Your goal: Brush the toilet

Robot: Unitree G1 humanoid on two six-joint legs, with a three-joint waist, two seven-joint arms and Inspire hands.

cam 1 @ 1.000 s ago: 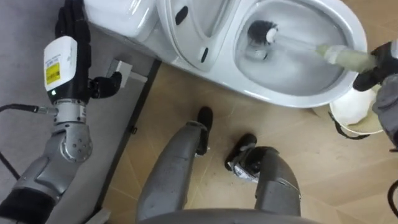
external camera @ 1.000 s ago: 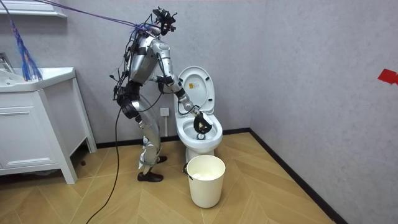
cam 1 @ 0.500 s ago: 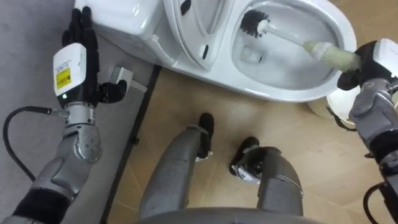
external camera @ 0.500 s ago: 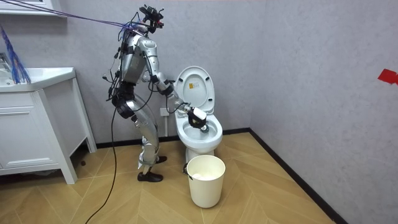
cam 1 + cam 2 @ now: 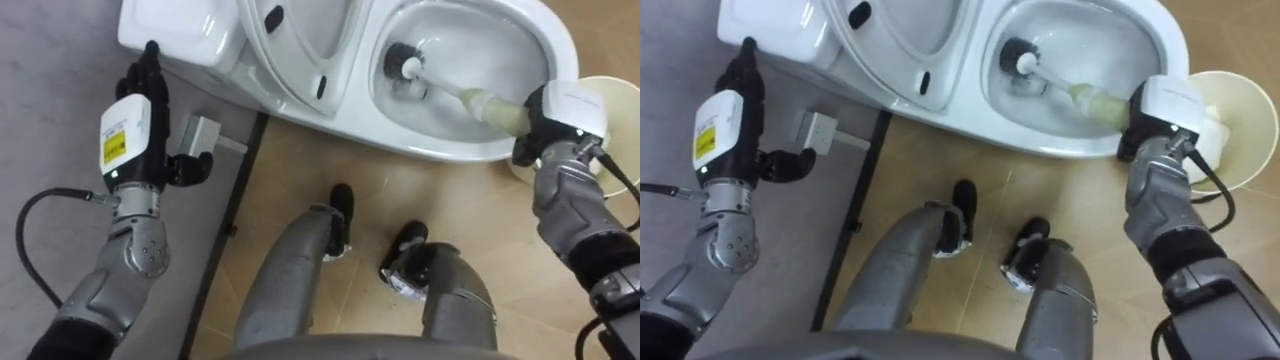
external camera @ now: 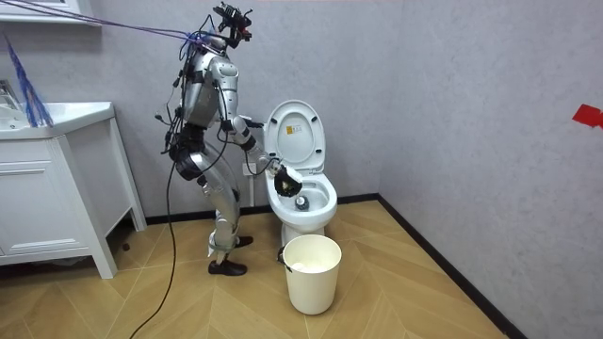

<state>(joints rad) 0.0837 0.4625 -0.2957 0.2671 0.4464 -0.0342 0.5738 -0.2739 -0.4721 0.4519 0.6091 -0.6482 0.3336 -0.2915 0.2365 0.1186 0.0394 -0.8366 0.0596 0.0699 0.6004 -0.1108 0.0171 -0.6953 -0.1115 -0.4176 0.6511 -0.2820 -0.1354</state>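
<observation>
Left eye view first: the right hand [image 5: 556, 112] comes in from the right edge, fingers wrapped round the pale handle of the toilet brush [image 5: 478, 100]. The brush slants down into the toilet [image 5: 440, 152], and its dark bristle head sits low at the back of the bowl, touching the white porcelain. The lid [image 5: 300, 40] is swung up against the cistern [image 5: 175, 35]. Over on the left, the left hand [image 5: 135, 112] hangs beside the cistern with its fingers straight and pointing upward, thumb out to the side, holding nothing. A cream bin [image 5: 612, 92] peeks in behind the right hand.

Room view now: the robot stands on the wooden floor at the room view's left of the toilet [image 6: 303, 209], leaning towards it, right hand [image 6: 284, 179] down at the bowl's rim. The lid [image 6: 294, 137] stands upright against the wall. The bin [image 6: 312, 273] sits on the floor just in front of the toilet, and a white cabinet [image 6: 57, 188] stands well apart at the room view's left.

Right eye view: same grip, the right hand [image 5: 1158, 112] clenched on the toilet brush [image 5: 1090, 100], bristles deep in the bowl, and the left hand [image 5: 725, 120] flat and idle by the cistern
</observation>
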